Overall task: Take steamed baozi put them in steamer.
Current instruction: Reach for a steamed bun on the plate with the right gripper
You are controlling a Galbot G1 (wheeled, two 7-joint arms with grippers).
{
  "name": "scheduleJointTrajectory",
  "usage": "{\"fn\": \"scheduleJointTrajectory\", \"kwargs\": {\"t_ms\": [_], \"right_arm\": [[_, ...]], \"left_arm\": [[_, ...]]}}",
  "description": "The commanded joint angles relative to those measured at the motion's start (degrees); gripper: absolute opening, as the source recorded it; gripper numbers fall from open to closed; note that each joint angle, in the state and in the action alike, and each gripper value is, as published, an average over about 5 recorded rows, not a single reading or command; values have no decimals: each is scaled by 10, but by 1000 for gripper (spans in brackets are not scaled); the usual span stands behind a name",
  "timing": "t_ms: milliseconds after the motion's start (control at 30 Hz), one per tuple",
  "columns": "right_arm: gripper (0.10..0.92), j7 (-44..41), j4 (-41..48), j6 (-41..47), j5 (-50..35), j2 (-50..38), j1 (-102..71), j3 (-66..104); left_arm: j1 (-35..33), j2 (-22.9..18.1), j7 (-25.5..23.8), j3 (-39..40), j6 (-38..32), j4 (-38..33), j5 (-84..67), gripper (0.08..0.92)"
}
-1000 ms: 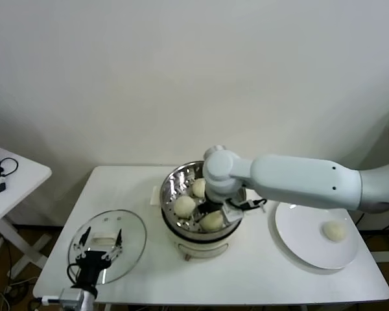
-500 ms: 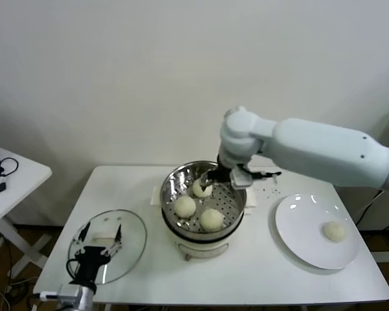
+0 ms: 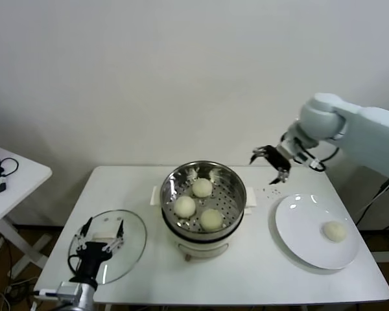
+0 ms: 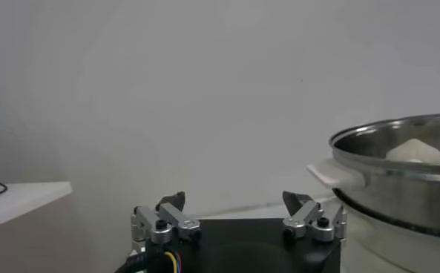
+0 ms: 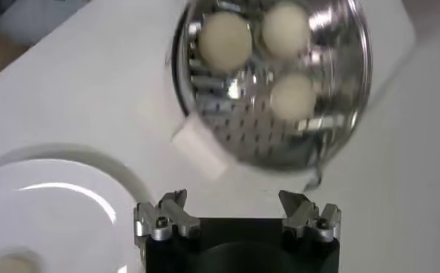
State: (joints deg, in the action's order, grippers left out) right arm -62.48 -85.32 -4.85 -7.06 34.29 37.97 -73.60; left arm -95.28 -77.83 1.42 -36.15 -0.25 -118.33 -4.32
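Observation:
The steel steamer (image 3: 235,186) stands mid-table on its white cooker base and holds three cream-white baozi (image 3: 201,187) (image 3: 185,206) (image 3: 211,219). In the right wrist view the steamer (image 5: 337,126) shows with the three baozi (image 5: 225,38) inside. A fourth baozi (image 3: 334,230) lies on the white plate (image 3: 305,240) at the right. My right gripper (image 3: 270,159) is open and empty, raised in the air between the steamer and the plate, its fingers (image 5: 168,211) spread. My left gripper (image 3: 100,239) is open and empty, parked low at the front left over the glass lid; the left wrist view shows its fingers (image 4: 173,208) apart.
A round glass lid (image 3: 131,243) lies on the table's front left. A small white side table (image 3: 19,178) with cables stands further left. The white plate (image 5: 49,204) shows at the edge of the right wrist view. A wall is close behind the table.
My right gripper has lifted out of the steamer and swung right toward the plate. The steamer still holds three baozi. The left arm has risen slightly.

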Motion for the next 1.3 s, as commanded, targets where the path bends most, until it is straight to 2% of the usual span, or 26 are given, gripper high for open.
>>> {"fn": "scheduleJointTrajectory", "kwargs": {"t_ms": [33,233,467,800,1300], "right_arm": [[823,10,83,95,2,-147,-155,98],[823,0,121,96,55,-149,-351,271],[823,-7,147,99,91,-134,-460,369],[823,-7,208,83,149,-99,-500,410],[823,-24,292,64,172,-32,-508,420]], "left_arm": [[-2,-7,-1,0,-7,-3,0,823],[-5,-14,0,2,-6,-9,6,823],[-6,-20,1,4,-6,-11,13,823],[-7,-27,1,5,-7,-10,16,823],[-10,-31,2,-5,-6,-5,18,823]]}}
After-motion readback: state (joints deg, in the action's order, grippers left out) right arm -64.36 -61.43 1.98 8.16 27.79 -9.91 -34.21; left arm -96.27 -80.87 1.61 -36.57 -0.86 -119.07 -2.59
